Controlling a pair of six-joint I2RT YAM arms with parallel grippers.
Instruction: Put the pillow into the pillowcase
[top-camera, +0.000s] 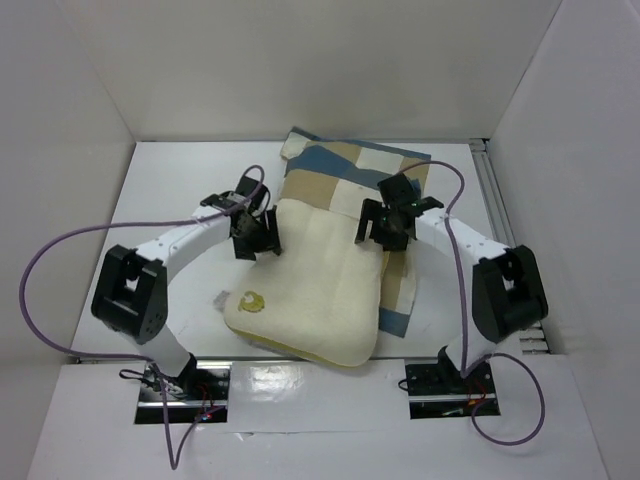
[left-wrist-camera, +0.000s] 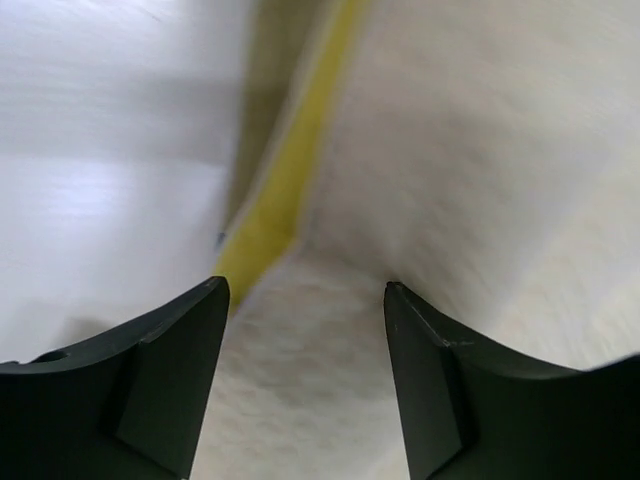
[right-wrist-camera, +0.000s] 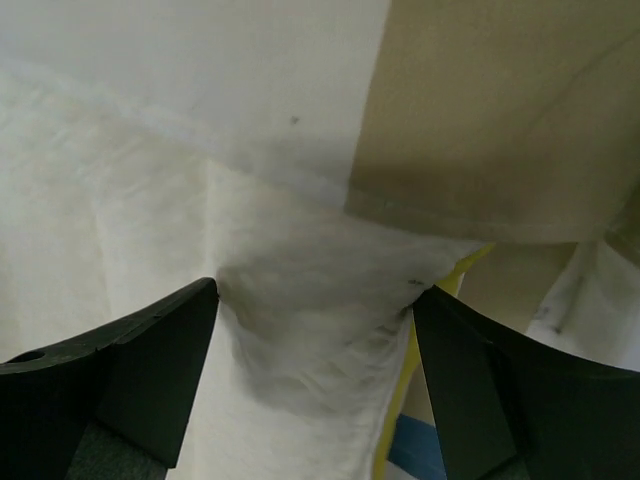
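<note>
The cream pillow lies in the middle of the table, its yellow emblem at the near left corner. Its far end meets the checked pillowcase, which also shows under its right side. Whether the far end is inside, I cannot tell. My left gripper is at the pillow's far left edge. In the left wrist view its jaws stand open over cream fabric beside the yellow piping. My right gripper is open, straddling a bulge of the pillow's far right corner below a tan check.
White walls close in the table at the back and on both sides. A metal rail runs along the right edge. Purple cables loop out from both arms. A small white tag lies by the pillow's near left corner.
</note>
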